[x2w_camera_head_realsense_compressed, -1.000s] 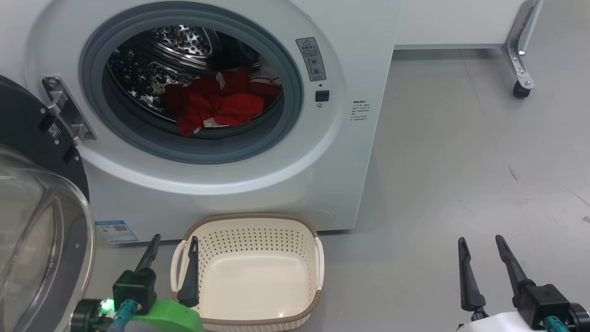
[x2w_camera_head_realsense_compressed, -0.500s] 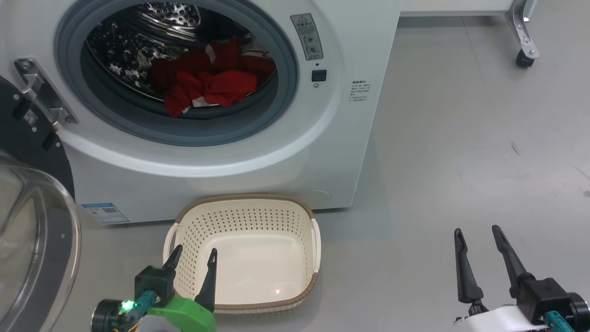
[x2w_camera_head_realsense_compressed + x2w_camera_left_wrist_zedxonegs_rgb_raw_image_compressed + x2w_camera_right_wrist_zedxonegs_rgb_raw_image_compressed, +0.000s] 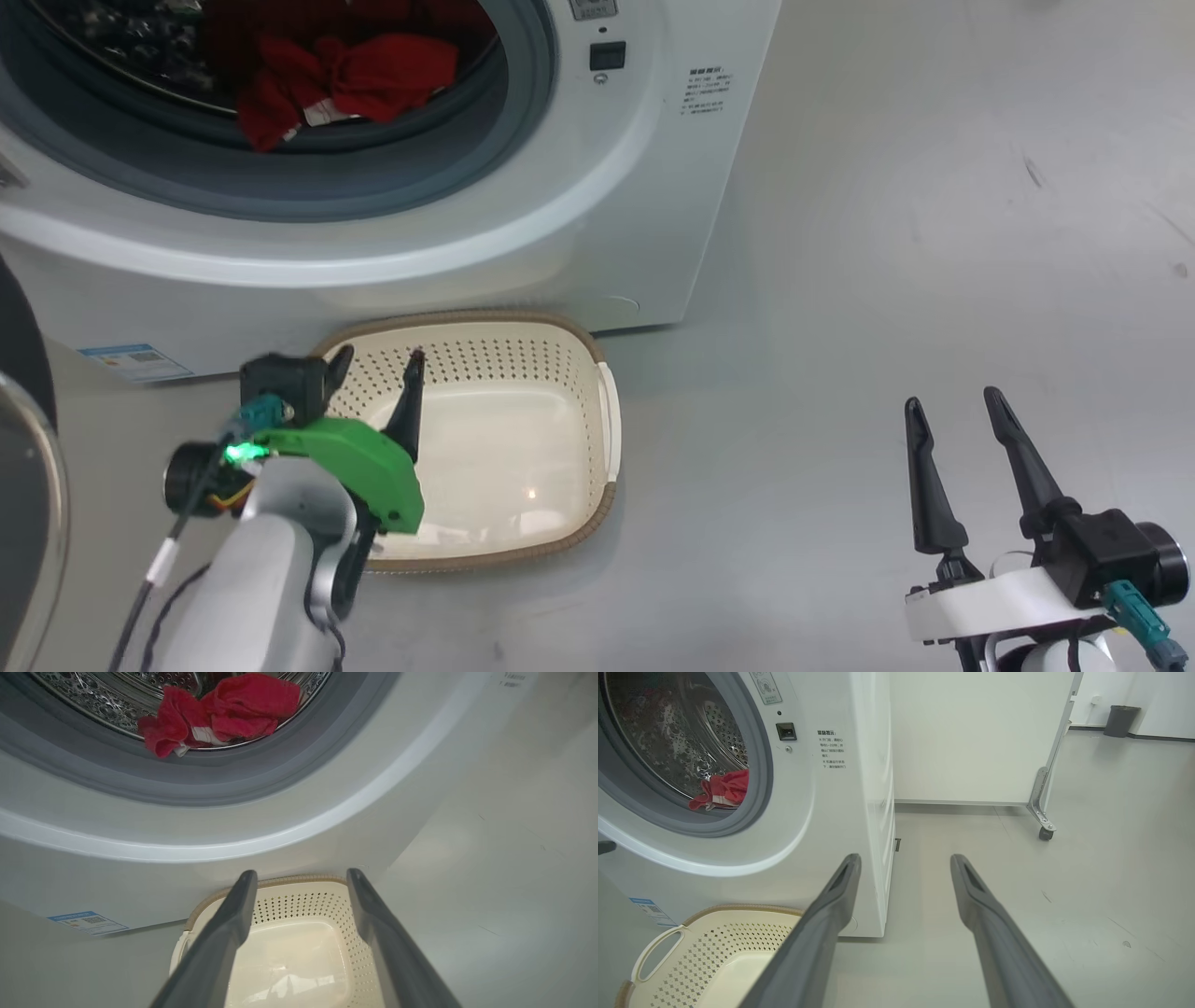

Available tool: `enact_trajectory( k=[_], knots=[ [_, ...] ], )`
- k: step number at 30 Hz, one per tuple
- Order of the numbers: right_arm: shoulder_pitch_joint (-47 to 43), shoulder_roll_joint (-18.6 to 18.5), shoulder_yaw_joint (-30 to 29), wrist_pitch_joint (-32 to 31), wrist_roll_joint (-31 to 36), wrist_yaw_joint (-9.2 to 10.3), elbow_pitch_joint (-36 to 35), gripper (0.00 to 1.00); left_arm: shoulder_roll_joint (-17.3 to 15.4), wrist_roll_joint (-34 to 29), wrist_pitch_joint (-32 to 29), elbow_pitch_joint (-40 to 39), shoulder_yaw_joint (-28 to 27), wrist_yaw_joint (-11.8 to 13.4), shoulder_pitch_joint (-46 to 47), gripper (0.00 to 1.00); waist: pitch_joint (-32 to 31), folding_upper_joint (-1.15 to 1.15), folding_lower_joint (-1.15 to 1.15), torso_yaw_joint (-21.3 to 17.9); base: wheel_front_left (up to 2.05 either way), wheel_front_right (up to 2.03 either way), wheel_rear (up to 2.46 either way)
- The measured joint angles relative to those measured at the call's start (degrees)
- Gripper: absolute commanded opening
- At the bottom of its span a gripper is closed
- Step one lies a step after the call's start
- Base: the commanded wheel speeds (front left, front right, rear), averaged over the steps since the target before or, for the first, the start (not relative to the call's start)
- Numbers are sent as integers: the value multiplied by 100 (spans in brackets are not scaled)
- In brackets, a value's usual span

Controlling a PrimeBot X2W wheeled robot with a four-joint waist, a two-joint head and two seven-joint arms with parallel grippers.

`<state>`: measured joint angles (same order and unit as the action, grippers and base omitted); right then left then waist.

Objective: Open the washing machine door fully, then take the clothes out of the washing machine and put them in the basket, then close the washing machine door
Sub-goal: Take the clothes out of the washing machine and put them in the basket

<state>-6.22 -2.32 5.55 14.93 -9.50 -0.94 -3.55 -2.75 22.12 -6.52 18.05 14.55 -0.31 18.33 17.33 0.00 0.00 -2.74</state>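
The head camera looks steeply down from above and in front of the washing machine, taking in its lower front and the floor to its right. The left wrist camera sits low and close before the machine, by the basket, tilted down along the left gripper toward the basket and the machine's lower front. The right wrist camera stands farther back, off the machine's right front corner, facing nearly level along the right gripper. All three share the drum opening with the red clothes, the blue label and the basket at the machine's foot.
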Motion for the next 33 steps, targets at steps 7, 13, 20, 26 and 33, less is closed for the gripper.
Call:
enact_trajectory(
  k=[7,13,20,26,33],
  knots=[
    [381,1,56,0,-125,-18,-78,100,-257,69,-611,210,-175,-159,1183,100,555,0,0,-214,0,0,0],
    [682,3,138,0,-238,-19,-52,100,-688,74,-1060,421,-443,-243,2112,100,971,0,0,-481,0,0,0],
    [866,2,252,0,-478,-18,24,100,-1026,84,-1430,677,-624,-301,2781,100,1260,0,0,-843,0,0,0],
    [1000,5,432,0,-778,8,55,100,-1361,66,-1738,867,-710,-305,3312,100,1504,0,0,-1190,0,0,0],
    [1115,7,510,0,-929,109,58,100,-1673,-63,-2054,982,-680,-359,3949,100,1810,0,0,-1496,0,0,0]
  ],
)
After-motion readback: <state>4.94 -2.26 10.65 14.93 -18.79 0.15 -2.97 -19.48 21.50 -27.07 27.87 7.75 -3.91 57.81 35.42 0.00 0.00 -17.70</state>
